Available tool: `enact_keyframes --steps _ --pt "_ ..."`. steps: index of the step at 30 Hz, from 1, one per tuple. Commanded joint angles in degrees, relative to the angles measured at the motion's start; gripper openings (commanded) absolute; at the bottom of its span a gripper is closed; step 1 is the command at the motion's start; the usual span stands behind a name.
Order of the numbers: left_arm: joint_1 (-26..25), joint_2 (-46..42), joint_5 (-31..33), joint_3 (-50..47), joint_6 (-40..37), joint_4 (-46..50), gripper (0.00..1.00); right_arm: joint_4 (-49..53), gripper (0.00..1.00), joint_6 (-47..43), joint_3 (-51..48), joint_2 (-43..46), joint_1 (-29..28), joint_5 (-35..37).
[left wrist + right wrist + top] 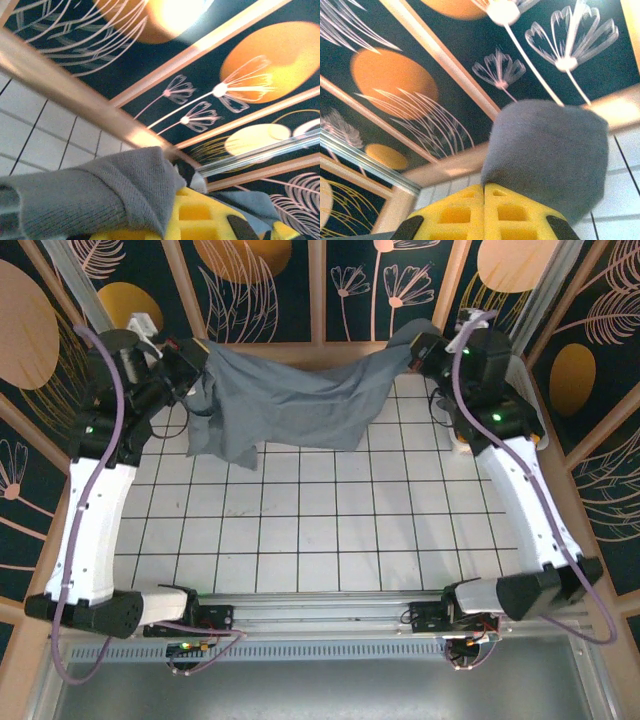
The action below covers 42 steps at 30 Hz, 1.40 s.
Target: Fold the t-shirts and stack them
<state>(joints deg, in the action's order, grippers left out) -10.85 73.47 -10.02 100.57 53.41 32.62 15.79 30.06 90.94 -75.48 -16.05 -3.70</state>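
Where the shirt is: a slate-grey shirt [290, 400] hangs stretched between my two arms at the far end of the desk [300, 540], above the white tiles. Its middle sags and its lower folds dip toward the tiles. I cannot tell whether they touch.
Left fingers [185, 375]: at the shirt's left end, closed on a bunched edge. In the left wrist view the grey knit [100, 195] wraps over the yellow fingers [195, 215].
Right fingers [432, 352]: at the shirt's right end, pressed together on the cloth. In the right wrist view the yellow pads [492, 212] meet with no gap, and a rounded wad of grey [545, 150] bulges above them.
How it will handle: I judge it light and very soft. It is limp, with no shape of its own, and it drapes and creases wherever it is not held. The knit looks matte, so it should not slip easily.
Where to hold: by the edges or corners, well apart, so the cloth spreads flat. Both grips look bunched, so I may need cleaner holds on the corners before I fold.
Step in hand: I judge I am spreading the shirt out to lay it flat.
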Motion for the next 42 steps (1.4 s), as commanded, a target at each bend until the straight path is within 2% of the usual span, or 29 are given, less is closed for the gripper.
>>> enact_keyframes --steps 1,6,10,12,15,18,21,22,23,24,25,27,29,32,37,42 --pt "0.31 -5.87 0.16 0.92 -2.77 -11.15 0.02 -6.53 0.0 -2.53 0.32 6.68 0.52 3.12" --pt "0.31 -10.07 5.66 0.03 -3.4 -16.42 0.05 -8.01 0.0 -4.02 -0.32 12.25 0.51 7.34" --pt "0.31 -6.16 10.67 2.44 -1.47 -14.21 0.03 -7.49 0.0 -4.5 2.5 9.88 1.46 8.91" --pt "0.31 -1.72 14.54 5.02 -0.13 -9.63 0.02 -6.46 0.0 -3.62 4.62 6.04 3.05 8.67" --pt "1.1 7.11 15.95 7.89 -1.1 -6.52 0.02 -5.13 0.0 -0.1 7.42 -2.97 6.79 4.98" --pt "4.76 16.99 13.47 7.23 0.31 -6.01 0.0 -4.37 0.0 1.31 10.49 -13.26 8.79 1.0" --pt "8.97 27.98 7.25 6.54 0.99 -9.22 0.02 -2.7 0.0 0.6 14.95 -24.31 9.78 -2.34" --pt "10.16 32.23 4.95 7.98 0.85 -9.48 0.12 -1.35 0.07 -0.01 17.21 -28.86 10.05 -3.83" --pt "10.97 36.46 2.85 10.39 0.54 -9.01 0.31 1.82 0.22 -0.51 20.86 -33.92 10.56 -5.38" --pt "11.47 40.33 0.92 13.4 -0.38 -7.98 0.5 4.59 0.31 -1.29 24.17 -37.64 10.7 -6.47" --pt "11.85 44.83 -0.24 18.07 -1.68 -4.93 0.63 7.32 0.39 -2.23 27.14 -41.14 10.67 -6.77" --pt "11.91 51.24 0.0 26.87 -5.24 2.28 0.78 8.55 0.48 -2.38 27.51 -43.66 10.52 -6.79" --pt "11.91 52.82 1.22 29.07 -7.43 5.88 0.87 6.93 0.55 -1.71 23.52 -42.64 10.26 -6.66" --pt "11.91 46.89 4.54 19.68 -8.44 6.28 0.87 5.99 0.6 -1.0 16.55 -38.84 8.99 -5.41" --pt "11.91 31.95 9.45 -7.39 -5.25 4.11 0.79 4.16 0.59 0.35 -1.46 -28.83 3.97 -3.7" --pt "11.91 21.49 6.64 -27.59 -1.0 -0.08 0.73 7.35 0.54 4.55 -19.75 -18.09 -1.56 -0.89"
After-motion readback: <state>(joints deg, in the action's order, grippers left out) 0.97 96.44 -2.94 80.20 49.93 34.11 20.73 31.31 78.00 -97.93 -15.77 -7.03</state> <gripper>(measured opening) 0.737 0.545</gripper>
